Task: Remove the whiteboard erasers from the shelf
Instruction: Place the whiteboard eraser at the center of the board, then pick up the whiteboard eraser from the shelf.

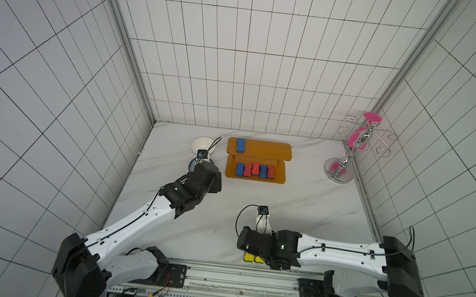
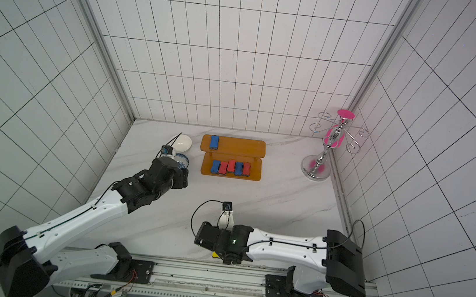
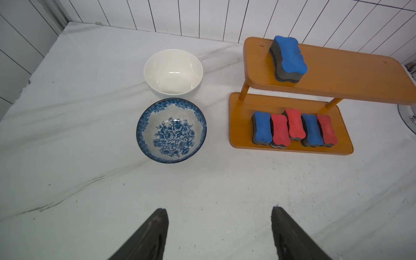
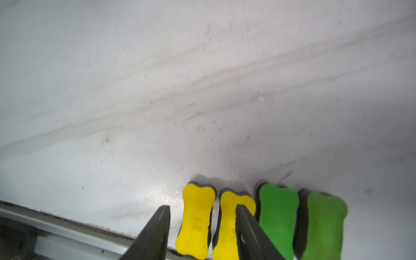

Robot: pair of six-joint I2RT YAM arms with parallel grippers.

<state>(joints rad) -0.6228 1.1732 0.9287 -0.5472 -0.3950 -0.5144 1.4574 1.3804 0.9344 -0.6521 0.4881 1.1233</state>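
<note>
At the table's point(image 1: 284, 215) 6 o'clock edge, right gripper point(image 4: 202, 206) is above a yellow eraser point(image 4: 195, 220), half-open, holding nothing; left gripper point(image 3: 218, 209) gapes empty.

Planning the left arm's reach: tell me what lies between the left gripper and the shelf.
Only bare tabletop lies between the left gripper and the shelf, as the left wrist view shows; the blue floral bowl sits off to one side.

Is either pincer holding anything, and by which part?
Nothing held: left pincer open, empty; right pincer open above a yellow bone-shaped foam eraser, not clamping it.
</note>
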